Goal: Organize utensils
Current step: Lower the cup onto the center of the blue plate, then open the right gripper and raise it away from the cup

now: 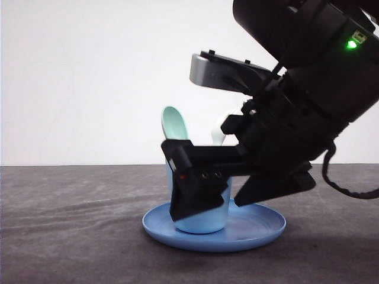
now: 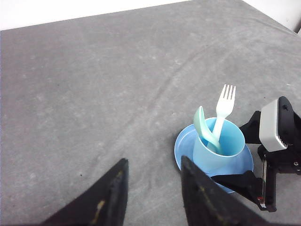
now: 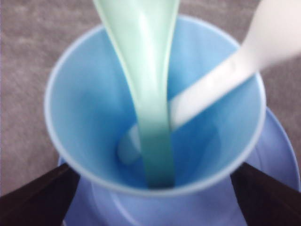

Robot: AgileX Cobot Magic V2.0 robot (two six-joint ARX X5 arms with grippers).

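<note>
Mint-green spoon (image 2: 203, 126) and white fork (image 2: 223, 109) both stand handle-down inside the light blue cup (image 2: 221, 153), which sits on the round blue plate (image 2: 182, 149) on the grey table (image 2: 94, 94). In the right wrist view you look straight down into the cup: the spoon's handle runs to the bottom near the centre and the fork's handle crosses beside it, the two touching low in the cup.

The right gripper (image 1: 243, 198) has its fingers spread wide, one on each side of the cup and apart from both utensils; you see one dark finger in front of the cup wall and the other over the plate. It clamps on nothing. The left gripper (image 2: 153, 197) hangs over bare table, well apart from the plate, its fingers parted with nothing between them.

Judged from how things lie, the placing step is finished: both utensils are already gathered in the cup. Your next move calls for lifting the right gripper up and away, taking care that neither finger catches the cup rim or the plate edge, since a nudge could tip the cup.

No brand, label or legible writing appears on the utensils, cup or plate. A green indicator light (image 1: 352, 44) glows on the right arm's housing.
</note>
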